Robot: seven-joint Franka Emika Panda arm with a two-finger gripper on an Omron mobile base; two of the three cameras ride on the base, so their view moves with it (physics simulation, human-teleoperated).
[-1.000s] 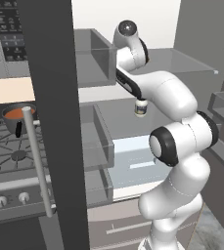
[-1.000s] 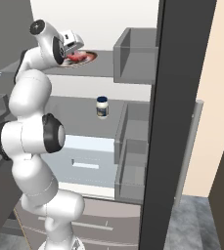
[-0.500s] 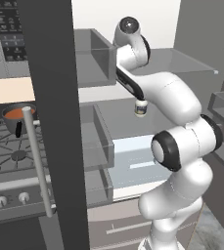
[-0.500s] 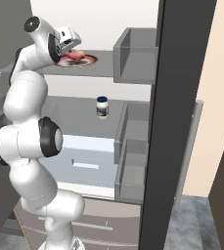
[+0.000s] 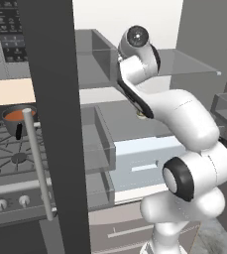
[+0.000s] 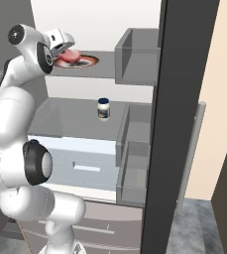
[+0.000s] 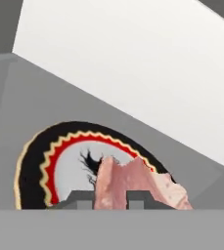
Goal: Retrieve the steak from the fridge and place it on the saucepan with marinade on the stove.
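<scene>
Inside the open fridge, my gripper is shut on the steak, a red marbled slab held tilted just above the near edge of a patterned plate on the upper shelf. In the hand view the steak sits between my two fingertips, over the plate with its black, red and yellow rim. The saucepan with orange-red marinade stands on the stove at the left, beyond the open fridge door.
A small white jar with a dark lid stands on the middle shelf. Grey door bins hang at the right, and a pale drawer sits below. The door's bar handle hangs in front of the stove knobs.
The hand has drawn back from the shelf and risen slightly, with the steak lifted off the middle of the plate toward its near edge. The jaws have narrowed a little.
</scene>
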